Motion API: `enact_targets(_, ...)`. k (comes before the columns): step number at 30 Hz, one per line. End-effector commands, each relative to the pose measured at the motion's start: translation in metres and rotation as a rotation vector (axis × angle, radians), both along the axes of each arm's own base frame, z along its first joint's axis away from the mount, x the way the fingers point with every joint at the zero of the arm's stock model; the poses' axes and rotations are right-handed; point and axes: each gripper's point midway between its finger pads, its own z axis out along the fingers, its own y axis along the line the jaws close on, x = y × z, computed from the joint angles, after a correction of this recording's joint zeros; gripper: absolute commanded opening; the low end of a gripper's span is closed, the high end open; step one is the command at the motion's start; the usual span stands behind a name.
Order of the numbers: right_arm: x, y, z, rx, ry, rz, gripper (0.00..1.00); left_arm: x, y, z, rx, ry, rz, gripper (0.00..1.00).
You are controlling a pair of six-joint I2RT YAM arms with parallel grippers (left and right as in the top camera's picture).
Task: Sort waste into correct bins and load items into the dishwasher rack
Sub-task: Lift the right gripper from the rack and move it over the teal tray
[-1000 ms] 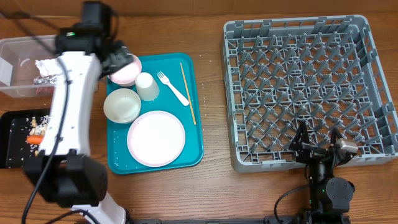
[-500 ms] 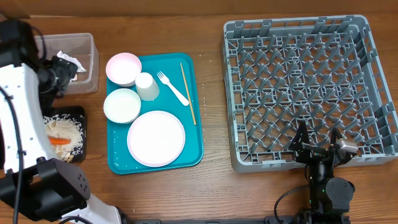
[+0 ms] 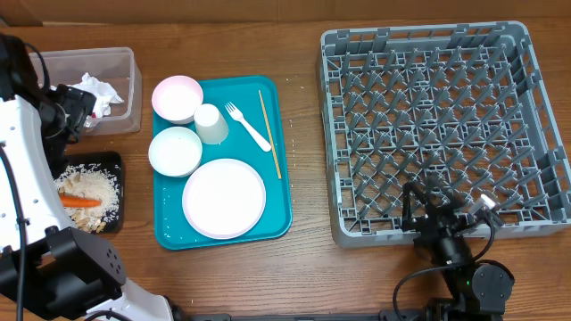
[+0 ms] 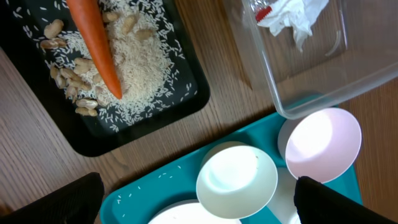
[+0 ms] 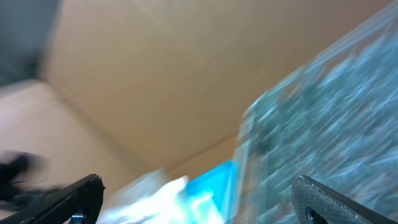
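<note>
My left gripper (image 3: 73,114) hangs open and holds nothing, by the clear tub (image 3: 125,89), which contains crumpled napkins (image 3: 94,89) and a red-and-silver wrapper (image 4: 264,11). The black tray (image 3: 114,160) carries rice (image 3: 89,185) and an orange carrot (image 3: 82,201). On the teal tray (image 3: 281,223) lie a pink-tinted bowl (image 3: 177,98), a cup (image 3: 211,123), a white bowl (image 3: 175,150), a plate (image 3: 224,198), a fork (image 3: 248,125) and a chopstick (image 3: 269,132). My right gripper (image 3: 443,207) is open and holds nothing at the near edge of the grey rack (image 3: 332,134). The right wrist view is blurred.
Both bins sit left of the teal tray, on the wooden table (image 3: 308,267). The rack has nothing in it and fills the right half. My white left arm (image 3: 22,178) stands along the left edge, beside the black tray.
My left arm has swung left, away from the pink-tinted bowl. The tub and black tray have not moved. My right gripper has turned a lot.
</note>
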Motion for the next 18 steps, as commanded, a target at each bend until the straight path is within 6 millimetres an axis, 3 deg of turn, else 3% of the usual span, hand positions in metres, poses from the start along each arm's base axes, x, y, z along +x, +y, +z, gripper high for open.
enact_targets(1, -0.014, 0.029, -0.005, 0.331, 0.189, 0.238, 1.00, 0.000, 0.005, 0.002, -0.045, -0.034, 0.042, 1.00)
enact_targets(3, -0.017, 0.029, 0.008, 0.305, 0.123, 0.249, 1.00, 0.000, 0.003, 0.002, -0.059, -0.039, 0.041, 1.00)
enact_targets(8, -0.037, 0.029, 0.066, 0.213, -0.155, 0.265, 1.00, -0.005, 0.013, 0.001, 0.000, -0.011, 0.045, 1.00)
enact_targets(13, -0.045, 0.028, 0.107, 0.092, -0.219, 0.211, 1.00, 0.003, 0.013, 0.004, -0.040, -0.067, 0.034, 1.00)
enact_targets(18, -0.045, 0.027, 0.170, -0.124, -0.293, 0.143, 1.00, 0.003, 0.014, 0.003, -0.057, -0.072, 0.035, 1.00)
